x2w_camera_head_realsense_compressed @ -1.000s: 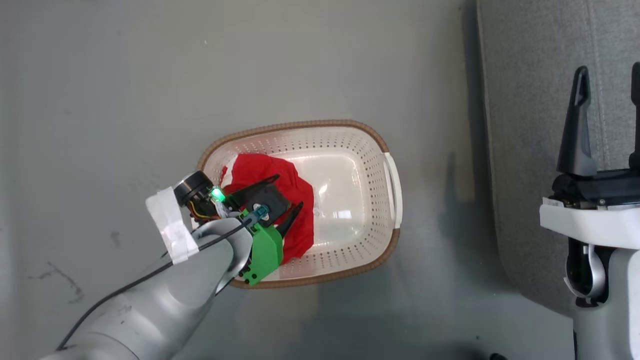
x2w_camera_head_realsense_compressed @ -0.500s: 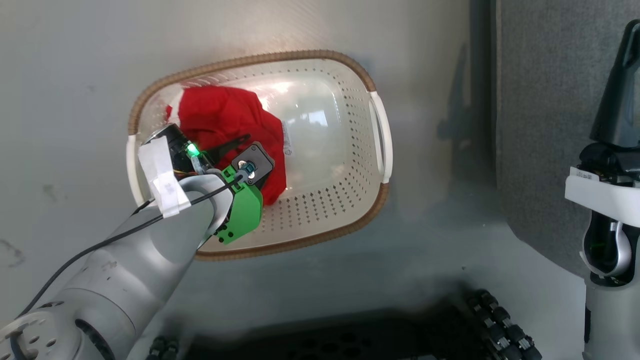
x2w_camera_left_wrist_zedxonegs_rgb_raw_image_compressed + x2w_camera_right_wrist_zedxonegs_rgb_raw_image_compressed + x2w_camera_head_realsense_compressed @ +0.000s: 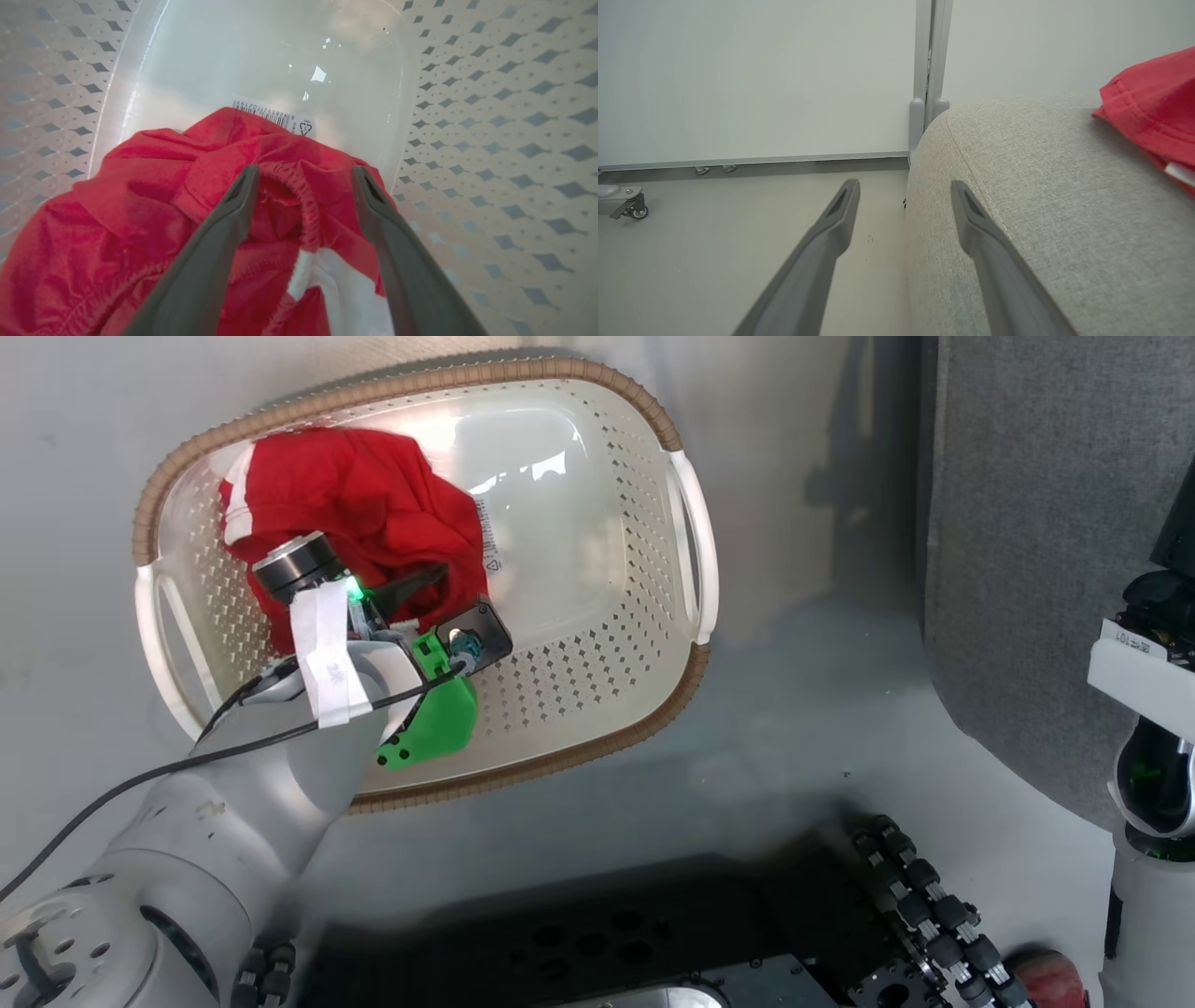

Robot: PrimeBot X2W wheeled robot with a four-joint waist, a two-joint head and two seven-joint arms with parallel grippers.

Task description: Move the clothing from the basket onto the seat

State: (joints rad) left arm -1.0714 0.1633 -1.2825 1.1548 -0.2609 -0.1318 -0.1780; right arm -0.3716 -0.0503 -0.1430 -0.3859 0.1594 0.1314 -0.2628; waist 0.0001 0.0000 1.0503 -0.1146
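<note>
The basket (image 3: 686, 560) stands on the grey floor, with red clothing (image 3: 364, 504) bunched in its left half. My left gripper (image 3: 459, 590) reaches down into the basket onto that clothing. In the left wrist view the left gripper (image 3: 304, 173) is open, its fingers (image 3: 233, 210) straddling a red fold with an elastic hem and a white patch. The seat (image 3: 1036, 523) is at the right. My right gripper (image 3: 904, 186) is open with nothing in it, over the seat's (image 3: 1064, 210) rounded edge. A second piece of red clothing (image 3: 1153, 116) lies on the seat.
My own black base with its rollers (image 3: 915, 887) fills the bottom of the head view. The basket's perforated wall (image 3: 490, 140) rises close to the right of the left fingers. A white wall panel with a post (image 3: 929, 70) and a caster (image 3: 630, 207) stand beyond the seat.
The head camera has moved down and closer, so the basket looks bigger and my base has come into view. My left gripper, still open, has sunk deeper into the basket onto the red clothing.
</note>
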